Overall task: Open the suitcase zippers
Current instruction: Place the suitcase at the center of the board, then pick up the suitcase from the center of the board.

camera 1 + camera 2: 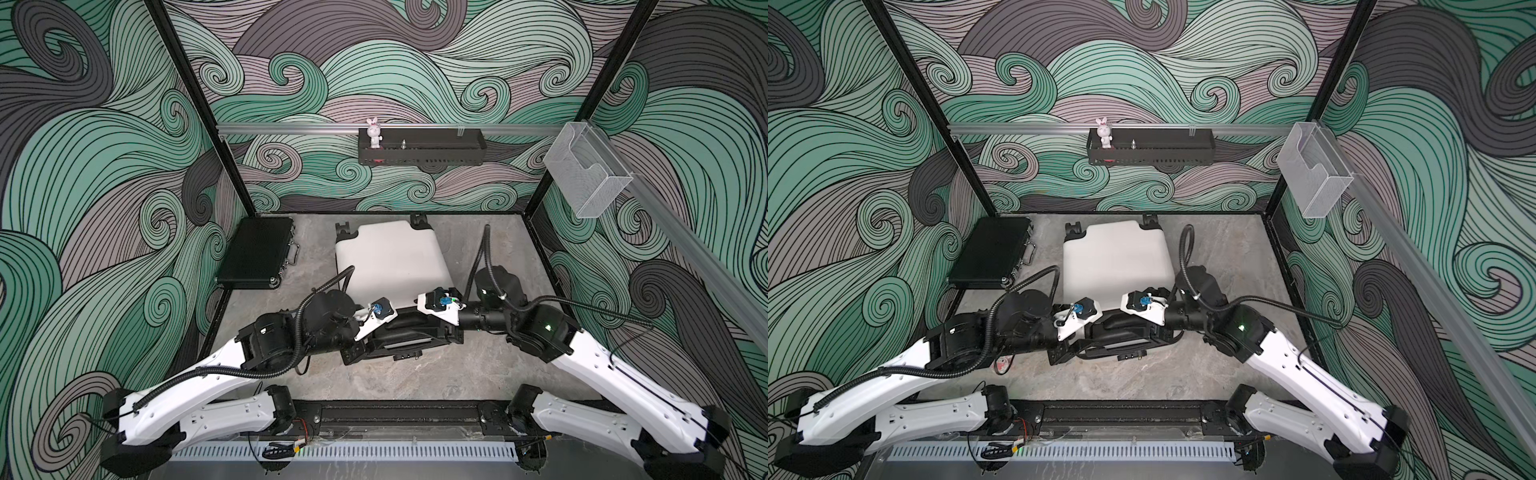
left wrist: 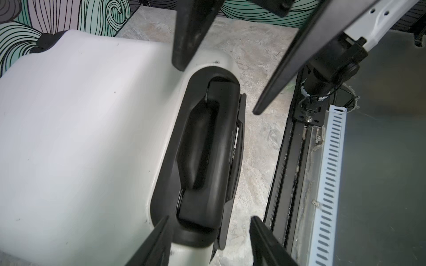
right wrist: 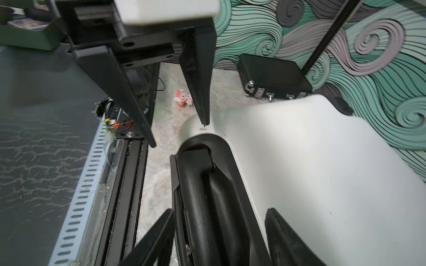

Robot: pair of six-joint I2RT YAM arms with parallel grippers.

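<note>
Grey counter (image 1: 415, 374) between swirl walls (image 1: 104, 166) carries the suitcase (image 1: 390, 257) flat in its middle, handle panel (image 2: 221, 161) at the near edge. Its zippers I cannot see. The left jaws and the right jaws stand spread over that panel, holding nothing. I judge the pulls are not yet found; next needs locating one, then pinching it.

Robotics lab cell: aluminium frame rail (image 1: 291, 128), swirl-printed wall panels (image 1: 104, 174), slotted cable duct (image 1: 374, 451).

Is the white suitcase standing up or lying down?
Lying down. In both top views the suitcase rests flat on the table, broad white shell up, wheels at the far end.
</note>
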